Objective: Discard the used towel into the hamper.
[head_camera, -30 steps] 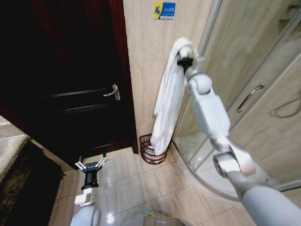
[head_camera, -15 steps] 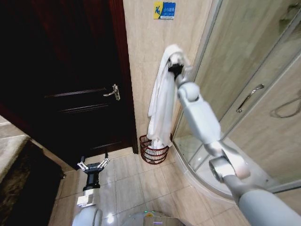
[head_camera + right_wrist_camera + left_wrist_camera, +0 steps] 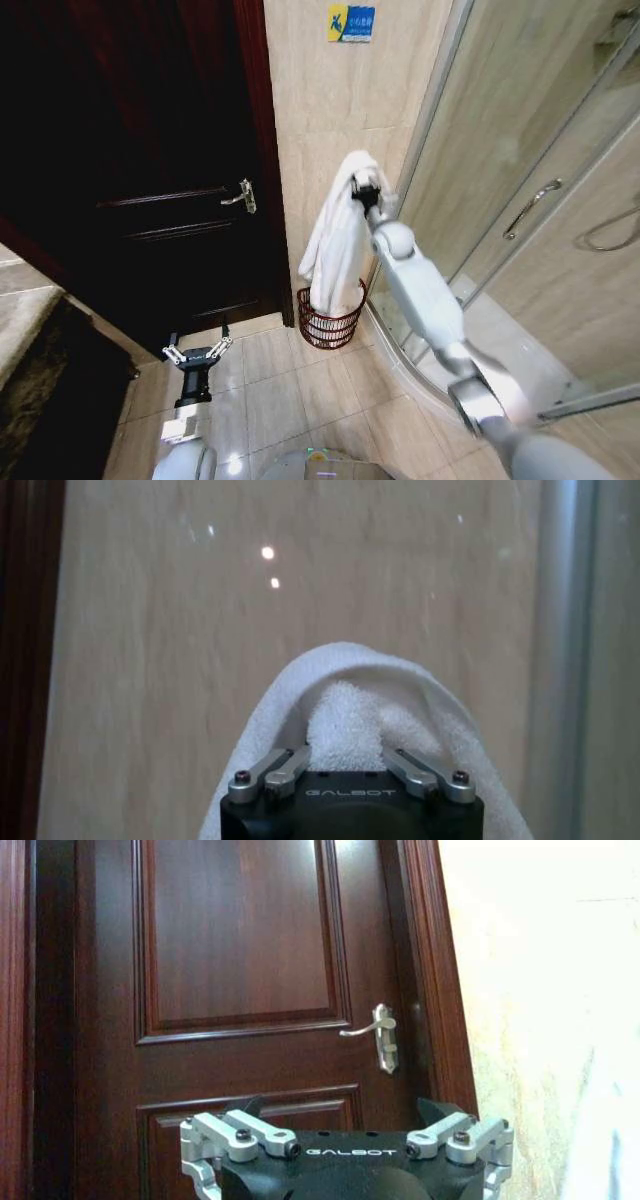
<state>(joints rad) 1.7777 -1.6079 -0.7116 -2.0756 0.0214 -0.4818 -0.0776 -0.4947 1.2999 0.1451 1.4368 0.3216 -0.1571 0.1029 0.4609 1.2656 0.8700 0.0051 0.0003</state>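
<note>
Towel [image 3: 335, 235]: white, draped over and clamped in the right pincer [image 3: 361, 192], hanging against the tiled wall directly above the hamper [image 3: 330, 318], its lower end at or just inside the rim.

Hamper: reddish-brown openwork basket on the floor, between door [image 3: 170, 170] and shower enclosure [image 3: 520, 200].

Left pincer [image 3: 196, 352]: released, parked low, facing the door.

Risk: the long cloth may catch on the rim and spill outside if let go while bunched to one side.

Writing: "GALBOT" on both pincer bodies; blue wall sign [image 3: 351, 21], text unreadable.
</note>
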